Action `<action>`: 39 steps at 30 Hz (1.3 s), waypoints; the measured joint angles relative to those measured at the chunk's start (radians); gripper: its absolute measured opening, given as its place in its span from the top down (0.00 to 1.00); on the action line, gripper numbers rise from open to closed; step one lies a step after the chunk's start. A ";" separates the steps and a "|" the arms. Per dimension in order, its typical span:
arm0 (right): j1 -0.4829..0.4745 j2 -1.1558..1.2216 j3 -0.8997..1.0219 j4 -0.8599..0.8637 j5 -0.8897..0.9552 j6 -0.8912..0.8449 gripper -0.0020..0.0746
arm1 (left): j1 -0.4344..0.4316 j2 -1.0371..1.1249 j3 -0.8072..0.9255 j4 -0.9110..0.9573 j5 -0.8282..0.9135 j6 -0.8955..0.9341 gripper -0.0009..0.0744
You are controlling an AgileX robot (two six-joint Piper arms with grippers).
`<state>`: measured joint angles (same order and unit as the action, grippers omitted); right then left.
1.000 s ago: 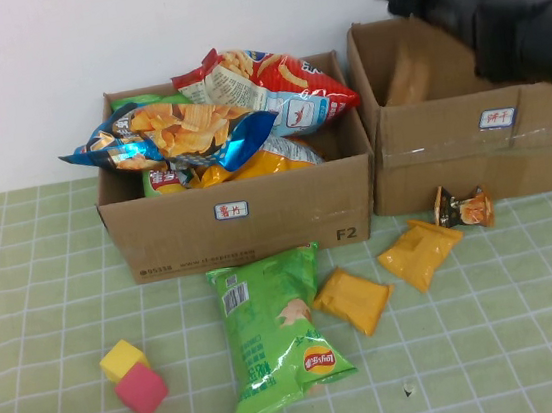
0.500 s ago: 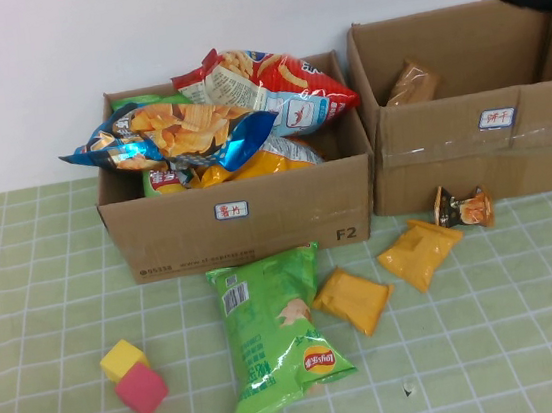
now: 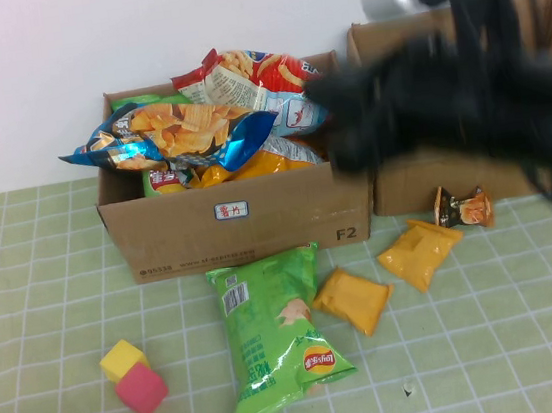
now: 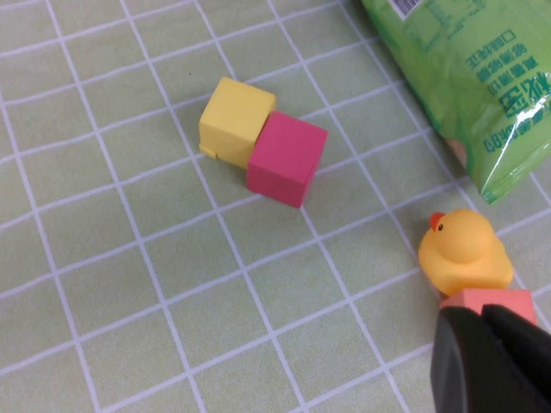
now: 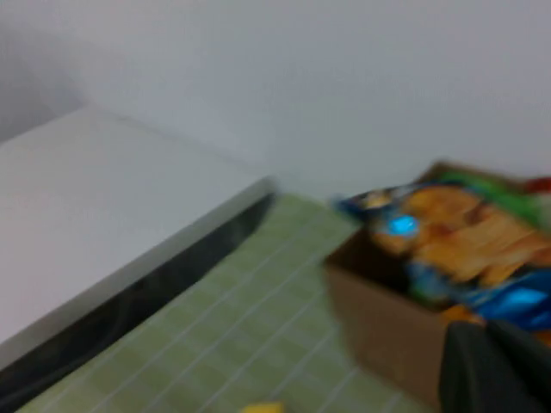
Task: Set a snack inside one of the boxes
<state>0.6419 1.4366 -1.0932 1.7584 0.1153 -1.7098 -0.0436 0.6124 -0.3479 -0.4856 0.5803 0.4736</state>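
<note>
The right pincer point(image 3: 346, 122) is a black, motion-smeared mass — behind it thin black cables and what may be a silver cylinder. The left pincer point(image 4: 504, 361) shows matte black, rounded fingers.

Bright even light, right arm point(image 3: 464, 93) motion-blurred, soft shadows

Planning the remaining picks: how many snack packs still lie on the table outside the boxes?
4: green bag in front of the left box, two yellow packs beside it, small dark pack by the right box.
</note>
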 joint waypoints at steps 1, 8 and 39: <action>0.000 -0.024 0.051 -0.015 0.080 0.049 0.98 | 0.000 0.000 0.000 -0.002 -0.002 0.000 0.99; 0.002 -0.105 0.171 -0.806 0.555 0.714 0.98 | 0.000 0.000 0.000 -0.013 -0.021 0.000 0.99; 0.002 -1.010 0.709 -2.262 0.555 2.334 0.98 | 0.000 -0.621 0.035 -0.049 -0.004 0.299 0.99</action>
<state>0.6438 0.4262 -0.3840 -0.5036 0.6698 0.6242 -0.0436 -0.0083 -0.3124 -0.5349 0.5764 0.7724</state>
